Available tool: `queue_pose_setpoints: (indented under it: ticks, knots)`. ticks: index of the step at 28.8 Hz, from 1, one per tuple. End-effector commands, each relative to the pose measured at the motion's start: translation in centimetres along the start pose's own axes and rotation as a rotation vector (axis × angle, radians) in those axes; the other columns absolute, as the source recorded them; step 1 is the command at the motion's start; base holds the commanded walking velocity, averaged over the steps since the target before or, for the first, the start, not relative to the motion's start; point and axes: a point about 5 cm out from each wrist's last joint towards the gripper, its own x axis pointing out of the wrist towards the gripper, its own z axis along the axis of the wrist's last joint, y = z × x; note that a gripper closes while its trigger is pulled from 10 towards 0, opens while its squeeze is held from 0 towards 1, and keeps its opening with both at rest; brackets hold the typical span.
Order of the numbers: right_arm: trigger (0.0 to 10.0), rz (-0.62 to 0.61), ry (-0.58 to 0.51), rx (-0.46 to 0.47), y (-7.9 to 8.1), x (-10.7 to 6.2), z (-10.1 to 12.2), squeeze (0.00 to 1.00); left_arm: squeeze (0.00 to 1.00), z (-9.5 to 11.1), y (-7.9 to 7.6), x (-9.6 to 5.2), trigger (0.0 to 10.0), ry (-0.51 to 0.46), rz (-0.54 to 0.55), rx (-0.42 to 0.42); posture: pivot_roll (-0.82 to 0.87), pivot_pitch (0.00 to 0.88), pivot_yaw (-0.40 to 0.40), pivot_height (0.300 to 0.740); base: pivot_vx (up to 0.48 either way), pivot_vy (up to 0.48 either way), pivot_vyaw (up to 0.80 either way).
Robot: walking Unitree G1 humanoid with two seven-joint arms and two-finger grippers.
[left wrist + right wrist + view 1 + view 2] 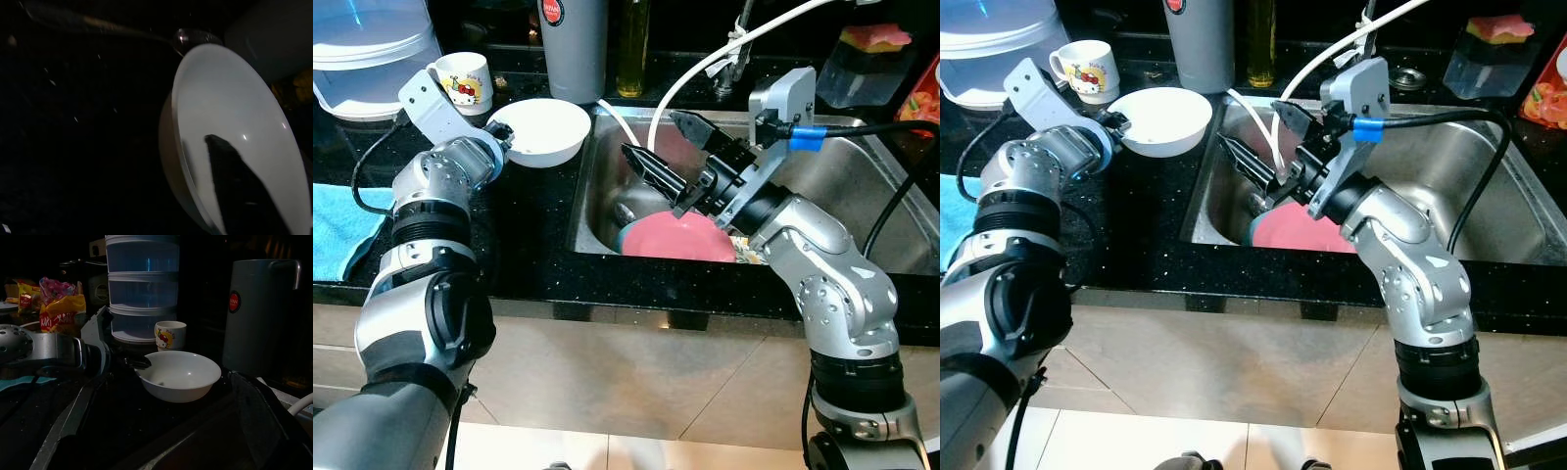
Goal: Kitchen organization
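Note:
A white bowl (546, 130) sits on the black counter (529, 225) just left of the sink (862, 166). My left gripper (501, 133) is open around the bowl's near-left rim, with one finger (239, 191) lying inside the bowl. In the sink a pink plate (675, 238) leans among other dishes. My right gripper (664, 149) hangs open above the sink's left half, over the pink plate, with nothing between its fingers. It points toward the bowl (178, 374).
Behind the bowl stand a cartoon mug (465, 80), a grey jug (573, 44) and an oil bottle (631, 44). Stacked clear containers (367, 49) are at the far left. A blue towel (337, 225) lies on the counter's left. A white hose (705, 64) arcs over the sink.

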Motion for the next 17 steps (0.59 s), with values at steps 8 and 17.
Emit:
queue_pose_setpoints:
  ticks: [8, 17]
  knots:
    - [10.0, 0.028, -0.015, -0.012, 0.6, 0.1, 0.6, 0.00, 0.00, 0.1, 0.0, 0.1, 0.0, 0.026, -0.003, -0.055, 0.12, 0.069, 0.026, 0.740, 0.000, 0.000, 0.00]
    - [10.0, 0.019, -0.016, -0.013, 0.6, 0.1, 0.6, 0.00, 0.00, 1.1, -1.6, -0.4, 10.0, -0.069, -0.097, 0.042, 0.12, 0.079, 0.025, 0.740, 0.000, 0.000, 0.00]
